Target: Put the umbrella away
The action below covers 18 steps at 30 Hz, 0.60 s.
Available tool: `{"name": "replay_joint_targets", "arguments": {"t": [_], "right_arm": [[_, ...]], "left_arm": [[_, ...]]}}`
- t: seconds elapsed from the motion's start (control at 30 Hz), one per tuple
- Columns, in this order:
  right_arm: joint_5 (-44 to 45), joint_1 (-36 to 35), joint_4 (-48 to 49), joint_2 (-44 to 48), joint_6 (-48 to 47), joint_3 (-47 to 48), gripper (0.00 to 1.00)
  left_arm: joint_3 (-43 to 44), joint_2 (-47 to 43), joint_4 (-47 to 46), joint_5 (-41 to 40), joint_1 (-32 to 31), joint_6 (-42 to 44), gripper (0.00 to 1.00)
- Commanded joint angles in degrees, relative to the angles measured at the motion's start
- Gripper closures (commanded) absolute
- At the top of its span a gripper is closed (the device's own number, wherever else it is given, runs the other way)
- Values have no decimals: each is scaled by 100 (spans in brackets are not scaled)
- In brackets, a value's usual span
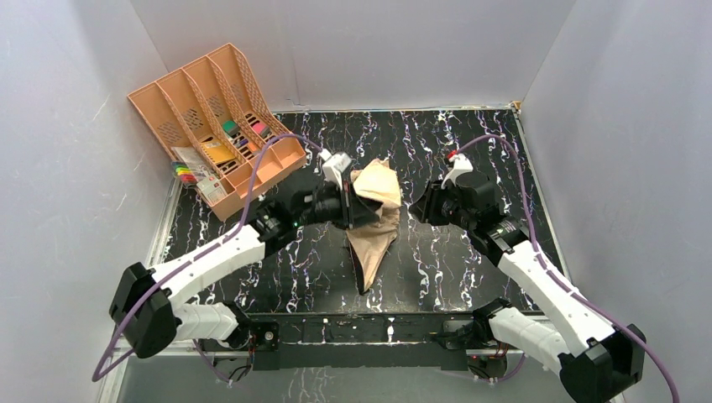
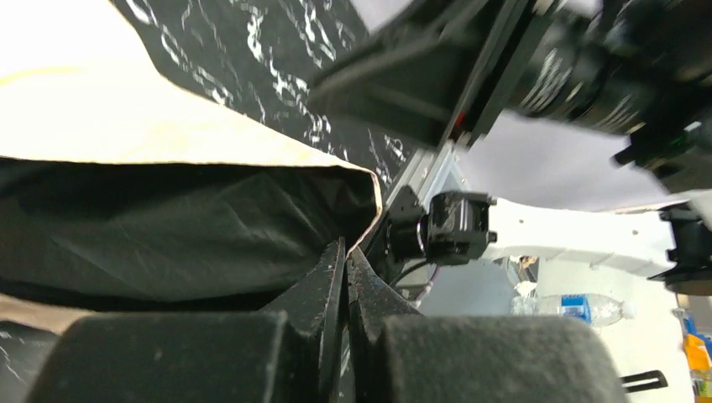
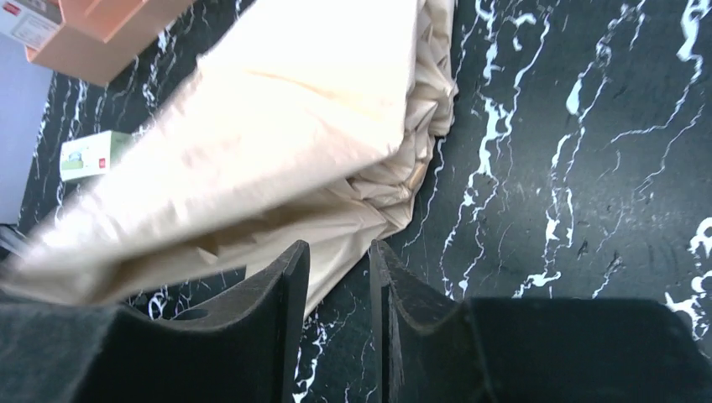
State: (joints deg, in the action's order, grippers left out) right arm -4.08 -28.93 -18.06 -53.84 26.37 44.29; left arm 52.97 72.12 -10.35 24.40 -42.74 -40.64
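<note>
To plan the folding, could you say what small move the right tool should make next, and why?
Probably ease the right tool forward onto the umbrella: its jaws stand apart and empty, short of the cloth; the left tool is shut.

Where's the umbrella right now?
Top view: the umbrella lies centre of the table, fabric pinched by the left hand, right hand open just to its right.
</note>
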Motion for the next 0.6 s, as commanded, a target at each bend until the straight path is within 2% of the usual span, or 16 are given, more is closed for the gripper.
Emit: {"name": "replay_joint_targets", "arguments": {"t": [0.0, 0.1, 0.23, 0.37, 0.57], "right_arm": [[373, 20, -4, 209, -65, 406, 58], [317, 20, -30, 202, -145, 554, 58], [-367, 19, -65, 32, -359, 778, 57], [-1047, 19, 30, -152, -501, 827, 56], [-1811, 19, 247, -339, -496, 725, 55]], "left_arm": [[-583, -463, 226, -849, -647, -79, 100], [-1041, -702, 235, -1268, -1186, -176, 100], [-1657, -885, 220, -1742, -1796, -351, 99], [-2037, -872, 43, -1956, -2121, -477, 94], [-2188, -661, -127, -2041, -2220, -474, 72]]}}
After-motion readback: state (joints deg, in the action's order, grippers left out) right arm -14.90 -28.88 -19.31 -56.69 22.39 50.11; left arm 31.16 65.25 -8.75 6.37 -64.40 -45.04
